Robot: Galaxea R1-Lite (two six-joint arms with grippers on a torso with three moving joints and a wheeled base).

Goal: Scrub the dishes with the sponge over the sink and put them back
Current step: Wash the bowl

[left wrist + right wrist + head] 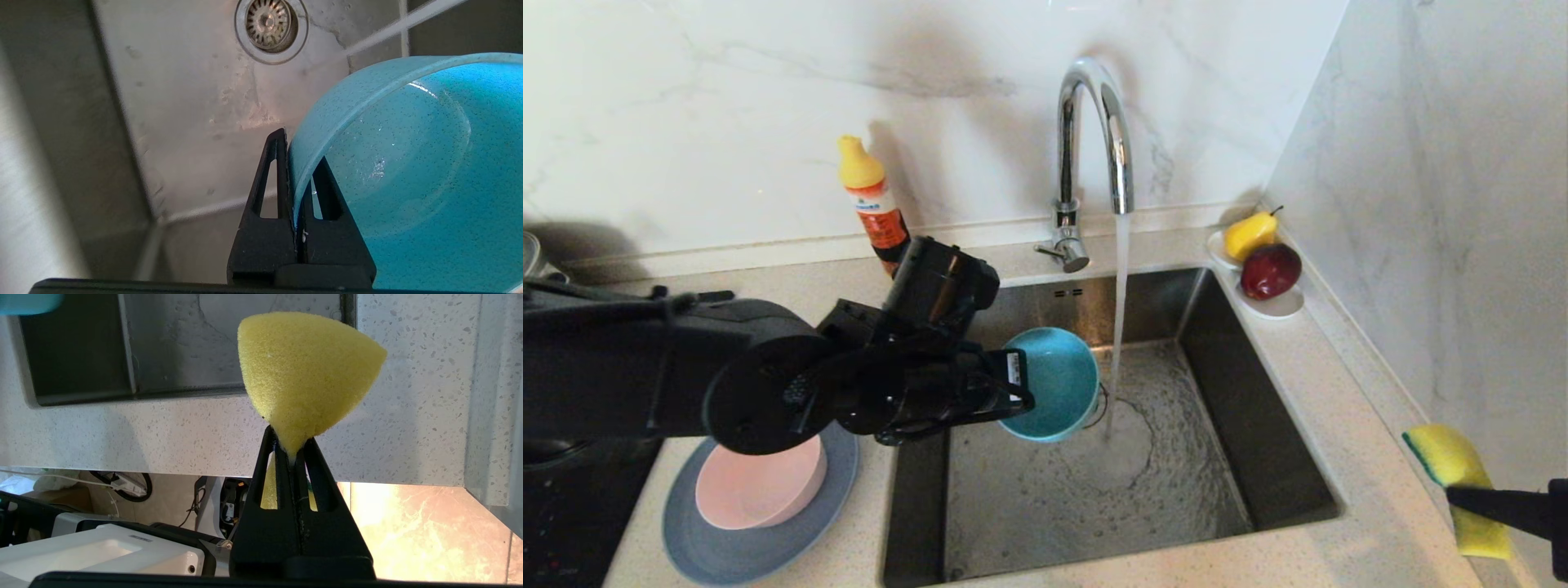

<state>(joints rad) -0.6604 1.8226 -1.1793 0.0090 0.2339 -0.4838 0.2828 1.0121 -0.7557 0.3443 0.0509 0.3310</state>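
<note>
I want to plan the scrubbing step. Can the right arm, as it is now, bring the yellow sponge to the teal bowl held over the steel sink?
Probably yes. The right gripper, shut on the yellow sponge, hangs by the sink's right edge; only open basin and the thin water stream lie before the teal bowl in the left gripper.

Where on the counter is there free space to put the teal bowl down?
Bare counter lies right of the sink, between the fruit saucer and the sponge. The left side is crowded: pink bowl on the slate-blue plate.

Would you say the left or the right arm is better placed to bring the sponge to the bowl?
Right: the right gripper already pinches the sponge, while the left gripper holds the teal bowl.
</note>
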